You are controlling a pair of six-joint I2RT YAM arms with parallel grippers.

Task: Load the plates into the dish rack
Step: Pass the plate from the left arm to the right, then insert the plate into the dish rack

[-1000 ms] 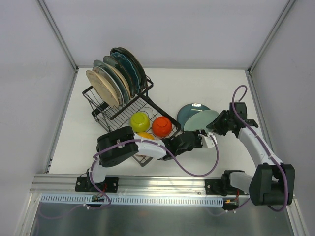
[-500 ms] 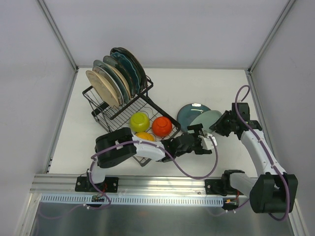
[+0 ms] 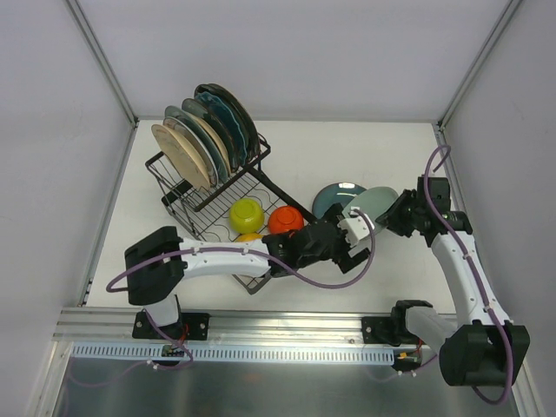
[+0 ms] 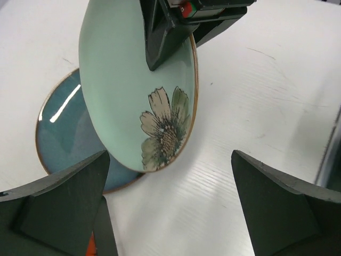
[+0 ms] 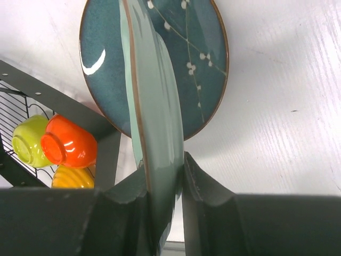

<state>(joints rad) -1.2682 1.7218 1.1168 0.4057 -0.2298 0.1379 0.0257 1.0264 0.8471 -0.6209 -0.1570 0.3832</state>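
A mint green plate (image 3: 372,204) with a flower print (image 4: 162,130) is tilted up on edge above the table, my right gripper (image 3: 398,215) shut on its rim (image 5: 160,176). Under it a dark teal plate (image 3: 333,198) with a white pattern (image 5: 184,58) lies flat on the table. My left gripper (image 3: 354,233) stands open just short of the mint plate's lower edge, its fingers (image 4: 69,208) wide apart with only bare table between them. The black dish rack (image 3: 184,198) at the back left holds several plates (image 3: 198,139) upright in its slots.
A yellow-green bowl (image 3: 246,213), an orange-red bowl (image 3: 285,221) and a yellow bowl (image 3: 252,236) sit in the rack's lower basket, close to my left forearm. In the right wrist view the rack's corner bars (image 5: 106,154) and these bowls (image 5: 69,144) lie just left of the plate.
My left gripper has opened and let go of the mint plate, and its elbow has swung out to the left. The right gripper has lifted the plate up and slightly back.
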